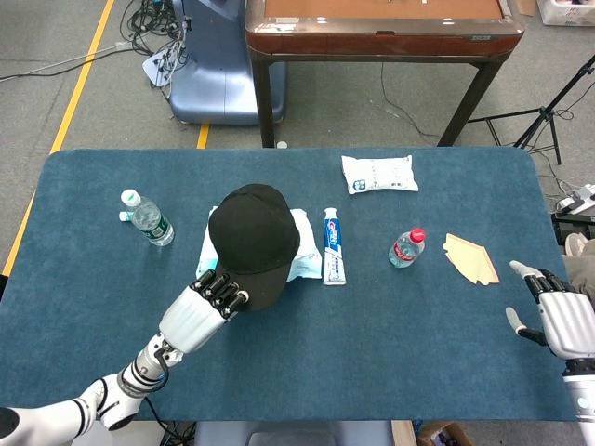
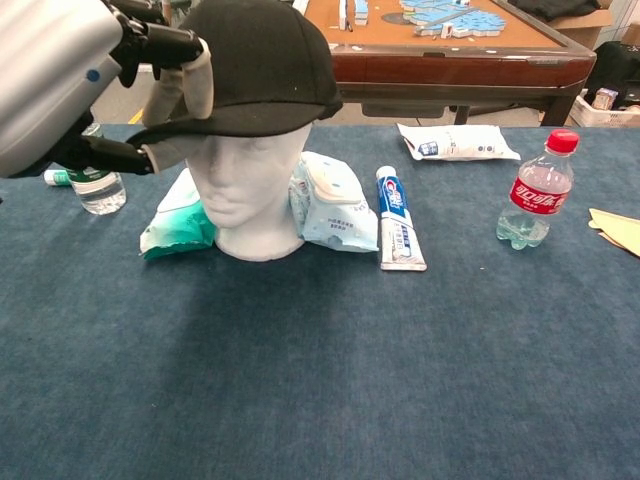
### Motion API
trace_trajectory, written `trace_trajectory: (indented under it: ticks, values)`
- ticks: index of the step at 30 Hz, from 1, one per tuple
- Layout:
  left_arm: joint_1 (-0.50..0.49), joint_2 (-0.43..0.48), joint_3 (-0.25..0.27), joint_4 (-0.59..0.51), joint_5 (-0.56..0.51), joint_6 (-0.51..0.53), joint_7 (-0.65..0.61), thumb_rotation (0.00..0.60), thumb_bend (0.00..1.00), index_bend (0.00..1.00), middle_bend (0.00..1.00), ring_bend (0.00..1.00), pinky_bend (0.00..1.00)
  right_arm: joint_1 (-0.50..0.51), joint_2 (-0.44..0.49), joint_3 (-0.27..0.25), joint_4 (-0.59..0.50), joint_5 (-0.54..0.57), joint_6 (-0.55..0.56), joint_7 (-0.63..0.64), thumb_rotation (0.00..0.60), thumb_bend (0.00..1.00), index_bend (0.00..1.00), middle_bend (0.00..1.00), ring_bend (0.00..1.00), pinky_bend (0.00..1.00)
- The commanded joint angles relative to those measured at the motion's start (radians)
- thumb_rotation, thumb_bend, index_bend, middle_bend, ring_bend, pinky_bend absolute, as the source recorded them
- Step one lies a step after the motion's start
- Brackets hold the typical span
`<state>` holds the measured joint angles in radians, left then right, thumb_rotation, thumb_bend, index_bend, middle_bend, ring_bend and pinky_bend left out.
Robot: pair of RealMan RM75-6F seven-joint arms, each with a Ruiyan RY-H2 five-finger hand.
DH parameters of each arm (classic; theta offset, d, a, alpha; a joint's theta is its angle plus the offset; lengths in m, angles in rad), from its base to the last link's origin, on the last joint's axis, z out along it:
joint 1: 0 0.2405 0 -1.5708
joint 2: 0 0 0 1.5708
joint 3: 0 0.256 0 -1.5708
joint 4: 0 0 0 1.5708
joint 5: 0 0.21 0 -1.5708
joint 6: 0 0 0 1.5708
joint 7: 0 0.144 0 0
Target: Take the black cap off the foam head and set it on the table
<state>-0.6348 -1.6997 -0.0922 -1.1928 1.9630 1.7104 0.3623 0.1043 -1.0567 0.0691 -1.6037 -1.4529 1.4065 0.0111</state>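
Around the middle of the worktop's depth, left of centre, the left hand (image 1: 200, 311) reaches in from below, and its fingers (image 2: 190, 85) are closed on the brim of the black cap (image 2: 255, 60), thumb under, the rest over the top. In the chest view the brim juts toward the hand, so the cap's long axis runs from the fingers back over the crown toward the far edge. The cap sits high on the foam head (image 2: 250, 190), the face plainly showing beneath the brim, though the crown seems to be over the top of the head. That's the relation to watch: the cap lies beyond and above the fingers, so by my read it has to come up and toward the front edge to clear the head.

Over at the front right corner, the right hand (image 1: 562, 321) hangs with fingers spread, holding nothing, well apart from the cap. The left is clearly the nearer one.

Just beside the head lie wipe packs (image 2: 330, 200) and a toothpaste tube (image 2: 398, 225); open blue worktop in front looks the likely landing spot.
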Motion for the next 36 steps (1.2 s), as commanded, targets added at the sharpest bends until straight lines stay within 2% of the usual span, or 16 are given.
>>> trace_trajectory:
  ticks: [1,15,36]
  values:
    - [-0.002,0.008,-0.008,-0.013,0.0,-0.004,0.014,0.6,0.5,0.67,0.75,0.53,0.61,0.0,0.001,-0.001,0.0,-0.001,0.0,0.0,0.6,0.36,0.17,0.26,0.21,0.33]
    - [-0.015,0.051,-0.042,-0.104,0.021,-0.021,0.083,0.6,0.5,0.68,0.75,0.53,0.61,0.001,-0.002,-0.001,-0.001,-0.001,0.0,-0.005,0.6,0.36,0.17,0.26,0.21,0.34]
    - [-0.04,0.049,-0.081,-0.123,0.004,-0.062,0.113,0.6,0.5,0.68,0.75,0.53,0.61,0.003,0.001,-0.001,0.0,0.002,-0.005,0.0,0.6,0.36,0.17,0.26,0.21,0.33]
